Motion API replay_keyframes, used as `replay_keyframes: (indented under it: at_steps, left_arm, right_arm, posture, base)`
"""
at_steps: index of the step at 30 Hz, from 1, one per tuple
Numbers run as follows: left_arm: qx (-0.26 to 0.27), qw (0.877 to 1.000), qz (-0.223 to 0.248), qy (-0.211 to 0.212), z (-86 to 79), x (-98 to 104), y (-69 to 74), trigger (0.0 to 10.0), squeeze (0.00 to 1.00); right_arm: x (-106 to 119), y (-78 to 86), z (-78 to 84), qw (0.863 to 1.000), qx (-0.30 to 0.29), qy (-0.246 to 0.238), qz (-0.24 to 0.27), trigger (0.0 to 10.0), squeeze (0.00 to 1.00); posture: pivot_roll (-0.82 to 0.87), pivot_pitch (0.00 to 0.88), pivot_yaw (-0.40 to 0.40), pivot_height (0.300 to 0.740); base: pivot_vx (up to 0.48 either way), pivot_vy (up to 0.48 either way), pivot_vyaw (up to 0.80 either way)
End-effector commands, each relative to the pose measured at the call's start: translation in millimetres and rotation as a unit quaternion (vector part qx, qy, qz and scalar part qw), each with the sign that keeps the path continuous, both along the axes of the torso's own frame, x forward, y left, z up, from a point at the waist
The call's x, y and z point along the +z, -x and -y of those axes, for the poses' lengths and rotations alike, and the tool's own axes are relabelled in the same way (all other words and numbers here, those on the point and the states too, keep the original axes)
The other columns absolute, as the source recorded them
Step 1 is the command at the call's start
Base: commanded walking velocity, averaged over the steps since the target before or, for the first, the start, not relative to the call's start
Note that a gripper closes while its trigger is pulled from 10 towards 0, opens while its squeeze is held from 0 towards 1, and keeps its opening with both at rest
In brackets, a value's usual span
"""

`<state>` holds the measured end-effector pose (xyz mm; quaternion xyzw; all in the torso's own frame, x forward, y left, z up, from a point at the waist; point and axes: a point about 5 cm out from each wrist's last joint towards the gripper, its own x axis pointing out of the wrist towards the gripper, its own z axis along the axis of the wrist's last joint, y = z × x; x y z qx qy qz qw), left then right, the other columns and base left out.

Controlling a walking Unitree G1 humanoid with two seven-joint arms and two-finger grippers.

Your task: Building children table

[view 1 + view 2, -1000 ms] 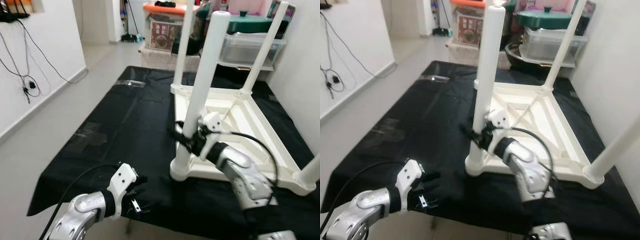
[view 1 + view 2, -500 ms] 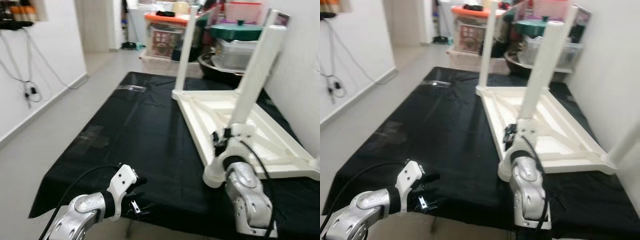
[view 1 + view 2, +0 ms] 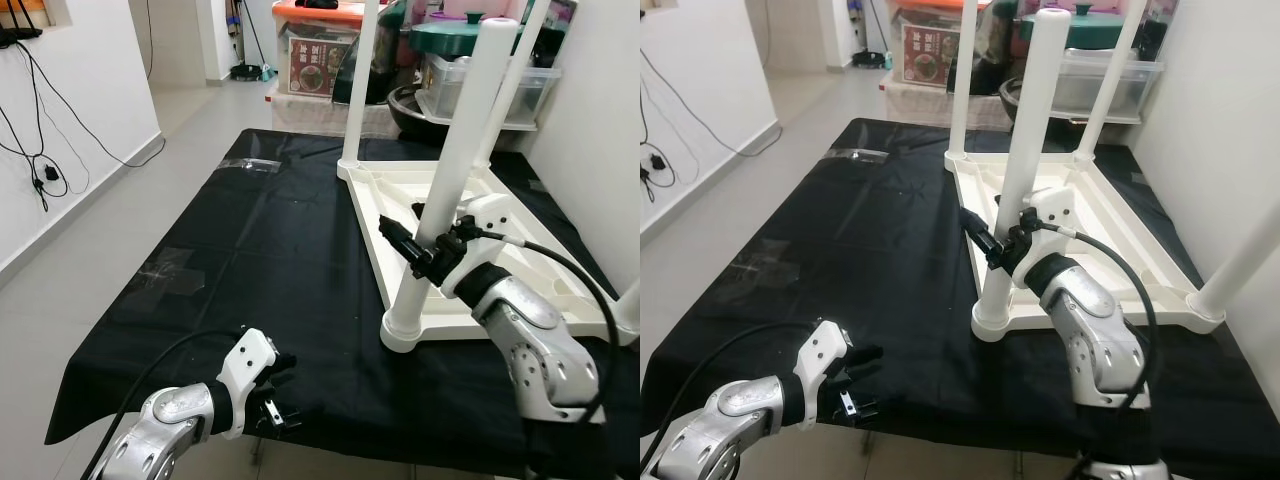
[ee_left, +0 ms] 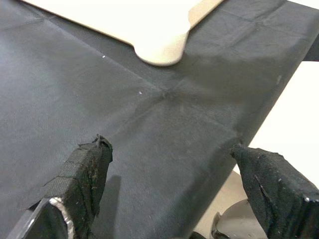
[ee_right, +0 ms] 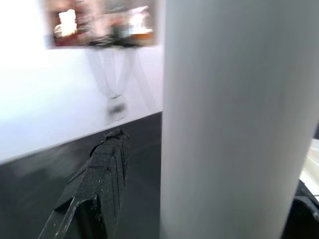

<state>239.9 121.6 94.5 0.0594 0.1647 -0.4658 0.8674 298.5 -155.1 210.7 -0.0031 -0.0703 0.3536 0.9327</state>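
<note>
Along the top of the frame there's a stack of storage stuff: a clear bin with an orange lid (image 3: 322, 48) in the upper middle with what looks like a printed box inside, and a clear plastic tub (image 3: 488, 92) at upper right with a green lidded pot (image 3: 462, 36) sitting on top, contents of the tub too blurry to call. The white kids' table (image 3: 470, 245) is upside down on the black cloth (image 3: 260, 250), taking up the right half of the picture, legs sticking straight up. The near leg (image 3: 448, 180) stands in the corner socket closest to the camera, just right of centre. The right gripper (image 3: 418, 240) comes in from the lower right, silver forearm angled up and to the left, and its fingers are spread on either side of that leg about halfway up; in the wrist view one black finger (image 5: 97, 184) sits just beside the white tube, not clearly pressing on it. The left gripper (image 3: 272, 390) is down at the lower left, hovering at the front edge of the cloth, arm bent and low, fingers (image 4: 82, 172) spread wide with nothing between them.
</note>
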Motion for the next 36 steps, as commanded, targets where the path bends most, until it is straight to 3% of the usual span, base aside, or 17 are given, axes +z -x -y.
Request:
replay_keyframes:
  at_steps: [1, 4, 5, 6, 7, 11, 15, 17, 19, 20, 22, 26, 27, 29, 30, 31, 36]
  left_arm:
    - [-0.002, 1.000, 0.004, -0.003, 0.1, -0.4, -0.4, 10.0, 0.00]
    - [0.001, 1.000, 0.007, -0.007, -2.3, 0.1, -1.9, 10.0, 0.00]
    - [0.003, 1.000, 0.008, -0.007, -2.8, 0.6, -2.1, 10.0, 0.00]
    - [0.004, 1.000, 0.008, -0.007, -2.7, 0.9, -2.0, 10.0, 0.00]
    - [0.003, 1.000, 0.007, -0.006, -1.9, 0.2, -1.2, 10.0, 0.00]
    - [0.000, 1.000, 0.006, -0.007, -1.0, -1.4, 0.1, 10.0, 0.00]
    - [-0.001, 1.000, 0.006, -0.007, -0.5, -1.9, 0.0, 10.0, 0.00]
    - [-0.002, 1.000, 0.006, -0.006, 0.2, -1.8, -0.3, 10.0, 0.00]
    - [-0.004, 1.000, 0.006, -0.005, 1.5, -1.5, -0.7, 10.0, 0.00]
    - [-0.004, 1.000, 0.006, -0.005, 1.5, -1.5, -0.7, 10.0, 0.00]
    - [-0.006, 1.000, 0.006, -0.005, 1.9, -1.3, -1.1, 10.0, 0.00]
    - [-0.007, 1.000, 0.006, -0.006, 1.8, -1.4, -1.2, 10.0, 0.00]
    - [-0.008, 1.000, 0.006, -0.006, 1.8, -1.4, -0.8, 10.0, 0.00]
    - [-0.008, 1.000, 0.006, -0.006, 1.8, -1.4, -0.8, 10.0, 0.00]
    - [-0.009, 1.000, 0.005, -0.005, 1.5, -1.1, -0.2, 10.0, 0.00]
    - [-0.009, 1.000, 0.003, -0.005, 1.2, -1.8, 0.3, 10.0, 0.00]
    - [-0.010, 1.000, 0.002, -0.005, 0.8, -2.4, -0.9, 10.0, 0.00]
  right_arm:
    - [-17.3, 9.9, -30.7, 0.994, 0.106, 0.018, -0.027, 10.0, 0.00]
    - [-36.4, 6.0, -46.3, 0.990, 0.121, 0.043, -0.051, 9.3, 0.00]
    - [-42.8, 1.2, -49.3, 0.991, 0.110, 0.051, -0.061, 4.6, 0.00]
    - [-46.8, -1.6, -50.7, 0.991, 0.104, 0.054, -0.067, 4.2, 0.00]
    - [-49.0, -0.6, -50.5, 0.991, 0.104, 0.045, -0.076, 0.0, 0.00]
    - [-52.8, 2.8, -45.1, 0.991, 0.098, 0.029, -0.090, 0.0, 0.00]
    - [-72.2, -15.2, -22.7, 0.985, -0.074, 0.043, -0.152, 0.0, 0.00]
    - [-80.7, -21.4, -7.4, 0.967, -0.178, 0.041, -0.177, 0.0, 0.00]
    - [-95.9, -20.3, 22.3, 0.905, -0.364, 0.026, -0.217, 0.0, 0.00]
    - [-95.9, -20.3, 22.3, 0.905, -0.364, 0.026, -0.217, 0.0, 0.00]
    - [-98.6, -5.2, 33.4, 0.858, -0.464, 0.016, -0.220, 0.0, 0.00]
    - [-95.0, 2.3, 29.1, 0.852, -0.479, 0.014, -0.213, 0.0, 0.00]
    - [-86.7, 7.3, 16.8, 0.868, -0.457, 0.019, -0.195, 6.7, 0.00]
    - [-86.7, 7.3, 16.8, 0.868, -0.457, 0.019, -0.195, 6.7, 0.00]
    - [-77.7, 10.6, 1.4, 0.894, -0.409, 0.003, -0.185, 10.0, 0.00]
    - [-64.6, 11.1, -9.4, 0.921, -0.357, -0.015, -0.158, 10.0, 1.00]
    - [-36.7, -4.0, -13.3, 0.965, -0.239, -0.028, -0.105, 10.0, 1.00]
  posture:
    - [0.11, 0.000, -0.083, 0.740]
    - [0.12, 0.000, -0.090, 0.740]
    - [0.12, 0.000, -0.088, 0.740]
    - [0.12, 0.000, -0.088, 0.740]
    - [0.12, 0.000, -0.086, 0.740]
    - [0.11, 0.000, -0.083, 0.740]
    - [0.10, 0.000, -0.080, 0.740]
    - [0.10, 0.000, -0.079, 0.740]
    - [0.09, 0.000, -0.075, 0.740]
    - [0.09, 0.000, -0.075, 0.740]
    - [0.09, 0.000, -0.070, 0.740]
    - [0.08, 0.000, -0.065, 0.740]
    - [0.08, 0.000, -0.066, 0.740]
    - [0.08, 0.000, -0.066, 0.740]
    - [0.08, 0.000, -0.065, 0.740]
    - [0.08, 0.000, -0.065, 0.740]
    - [0.08, 0.000, -0.067, 0.740]
  base:
    - [0.000, 0.000, 0.00]
    - [0.000, 0.000, 0.00]
    - [0.000, 0.000, 0.00]
    - [0.000, 0.000, 0.00]
    - [0.000, 0.000, 0.00]
    - [0.000, 0.000, 0.00]
    - [0.000, 0.000, 0.00]
    - [0.000, 0.000, 0.00]
    - [0.000, 0.000, 0.00]
    - [0.000, 0.000, 0.00]
    - [0.000, 0.000, 0.00]
    - [0.000, 0.000, 0.00]
    - [0.000, 0.000, 0.00]
    - [0.000, 0.000, 0.00]
    - [0.000, 0.000, 0.00]
    - [0.000, 0.000, 0.00]
    - [0.000, 0.000, 0.00]
